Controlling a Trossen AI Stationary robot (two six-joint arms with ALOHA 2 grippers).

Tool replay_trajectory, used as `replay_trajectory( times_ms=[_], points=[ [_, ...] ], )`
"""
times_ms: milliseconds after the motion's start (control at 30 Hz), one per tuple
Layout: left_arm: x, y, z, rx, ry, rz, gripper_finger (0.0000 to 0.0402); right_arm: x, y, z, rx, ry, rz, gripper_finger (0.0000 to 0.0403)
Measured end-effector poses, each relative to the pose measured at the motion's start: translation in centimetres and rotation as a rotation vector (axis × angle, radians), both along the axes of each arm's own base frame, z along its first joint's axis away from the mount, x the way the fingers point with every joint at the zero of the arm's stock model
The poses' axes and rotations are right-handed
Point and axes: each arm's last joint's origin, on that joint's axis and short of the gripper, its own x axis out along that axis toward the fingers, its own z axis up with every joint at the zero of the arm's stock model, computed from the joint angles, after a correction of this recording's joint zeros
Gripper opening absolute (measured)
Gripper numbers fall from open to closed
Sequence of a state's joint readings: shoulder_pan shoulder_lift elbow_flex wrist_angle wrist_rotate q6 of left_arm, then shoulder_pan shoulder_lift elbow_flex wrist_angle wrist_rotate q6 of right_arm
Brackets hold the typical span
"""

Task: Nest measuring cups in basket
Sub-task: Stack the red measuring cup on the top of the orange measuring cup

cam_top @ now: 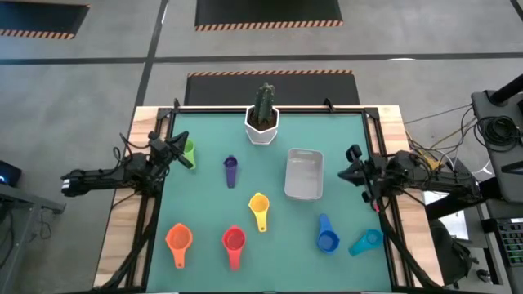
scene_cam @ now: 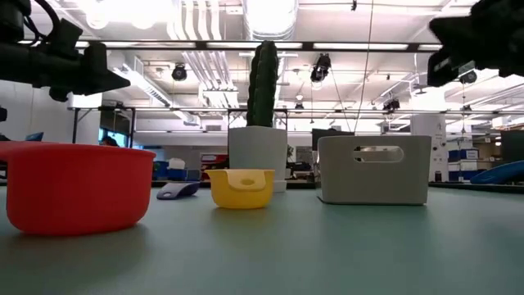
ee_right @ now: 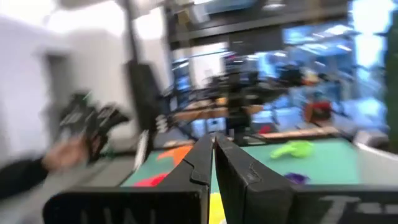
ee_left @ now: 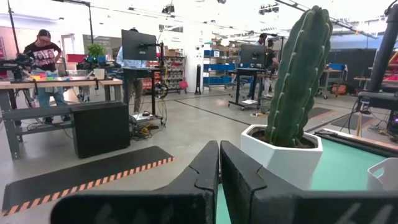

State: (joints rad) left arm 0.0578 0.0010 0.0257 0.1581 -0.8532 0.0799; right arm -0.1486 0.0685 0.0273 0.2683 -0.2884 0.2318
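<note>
only the high view shows the teal cup; low misses it.

Table: green mat top, wood strips at L and R edges.

On mat, high view:
- white hexagonal cactus pot, far edge, centre.
- basket, right of centre, upright, just nearer than pot.
- green cup, far L.
- purple cup, between green cup and basket.
- yellow cup, mid-table.
- orange cup and red cup, near edge, L side, side by side, apart.
- blue cup and teal cup, near R, close together; touching or not, can't tell.
</note>
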Motion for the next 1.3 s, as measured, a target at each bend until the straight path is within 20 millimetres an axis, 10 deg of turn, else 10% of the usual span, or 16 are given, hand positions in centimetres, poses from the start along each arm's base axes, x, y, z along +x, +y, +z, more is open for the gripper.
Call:
replay_trajectory(
  times_ms=[400, 800, 1300],
  points=[
    [0.0, -0.1, 0.2, -0.383, -0.522, -0.114, 0.0000, -0.3, -0.3, 1.6, 0.050, -0.091, -0.120, 0.0009],
    [0.2, -0.4, 1.2, -0.378, -0.589, -0.306, 0.0000, 0.5, -0.5, 6.0, -0.088, -0.097, -0.158, 0.0009],
    [2.2, -1.2, 6.5, -0.359, -0.419, -0.579, 0.0000, 3.4, -0.9, 6.8, -0.105, 0.027, -0.159, 0.0009]
  ],
)
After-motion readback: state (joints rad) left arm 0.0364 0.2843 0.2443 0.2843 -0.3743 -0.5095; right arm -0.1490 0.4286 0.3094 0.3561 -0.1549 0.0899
